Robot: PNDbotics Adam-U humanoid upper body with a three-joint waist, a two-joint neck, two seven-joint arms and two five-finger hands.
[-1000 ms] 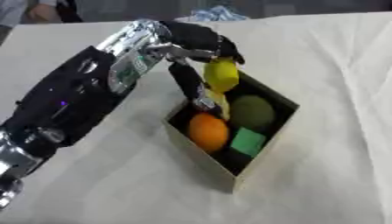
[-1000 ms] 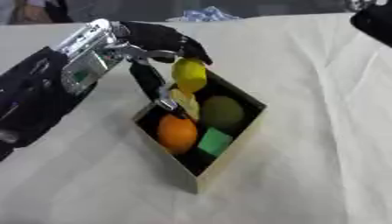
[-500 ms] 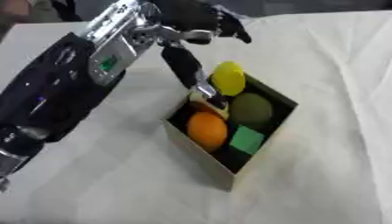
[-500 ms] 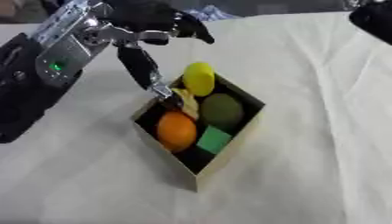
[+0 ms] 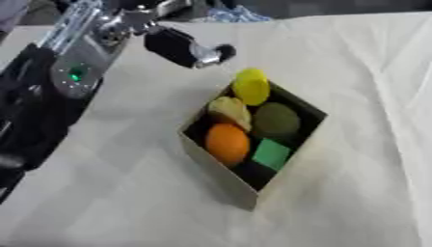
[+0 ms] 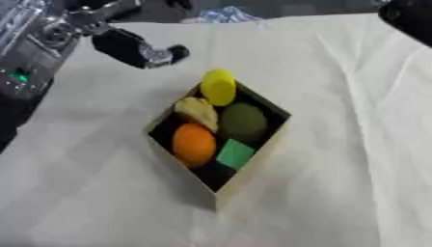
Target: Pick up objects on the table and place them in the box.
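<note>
My left hand (image 5: 182, 47) hangs above the cream tablecloth (image 5: 354, 72), up-left of the box, holding nothing; whether its fingers are curled I cannot tell. The open cardboard box (image 5: 221, 170) holds a yellow cylindrical block (image 5: 250, 86), a pale lumpy piece (image 5: 229, 111), an orange (image 5: 227, 143), a dark green round fruit (image 5: 276, 120) and a green cube (image 5: 272, 154).

Lighting is even and moderately bright, diffuse, with no glare on the cloth-covered table (image 5: 354, 72). Soft shadow lies inside the box (image 5: 221, 170) and along its outer wall toward 6 o'clock. Both views are soft throughout; edges of the contents are smeared. The left hand (image 5: 182, 47) at 11 o'clock is blurred. The strip at 12 o'clock is dark.
</note>
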